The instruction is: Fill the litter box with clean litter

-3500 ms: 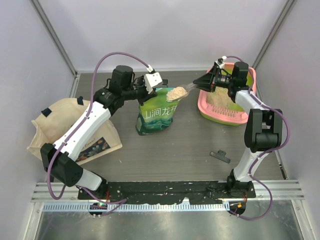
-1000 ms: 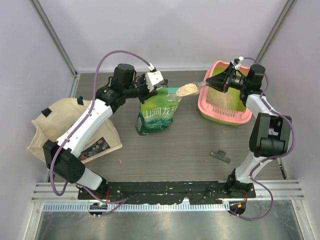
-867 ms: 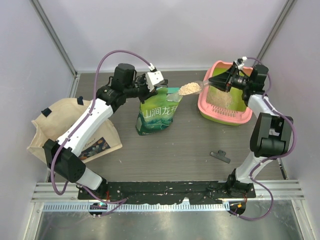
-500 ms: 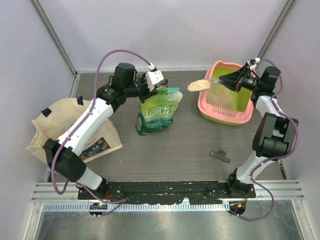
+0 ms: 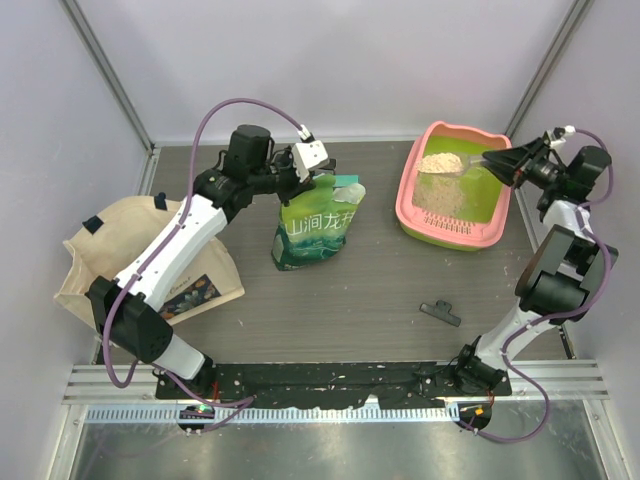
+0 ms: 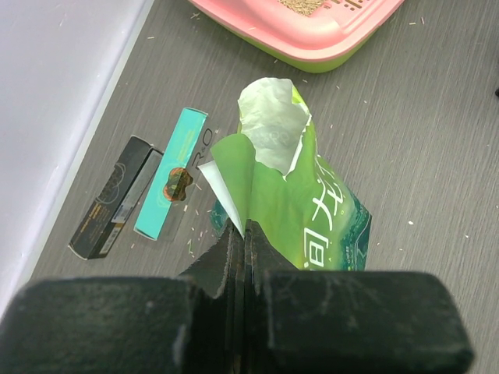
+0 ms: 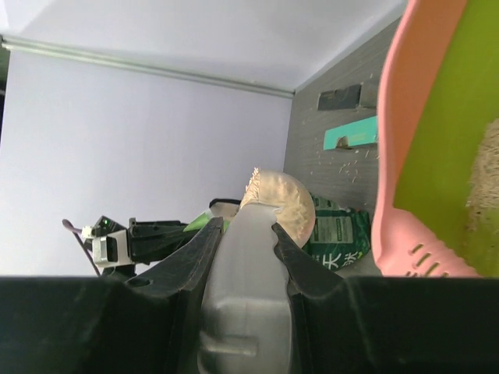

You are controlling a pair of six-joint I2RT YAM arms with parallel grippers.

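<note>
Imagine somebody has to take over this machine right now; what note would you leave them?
Left tool: shut on the top edge of the green bag, holding it upright.
Right tool: shut on the handle of the scoop, which is heaped with litter and hangs over the litter box.
Done: some litter already in the box.
Left: tip this scoopful in, probably fetch more.

The top view looks steeply down from above and behind the arm bases over the whole tabletop point(image 5: 380, 290). The left wrist view peers closely down past the left tool point(image 6: 243, 234) at the green bag point(image 6: 312, 210). The right wrist view looks low and tilted along the right tool point(image 7: 243, 234) and scoop point(image 7: 245, 312). All three share the bag and litter box point(image 5: 447, 236).
</note>
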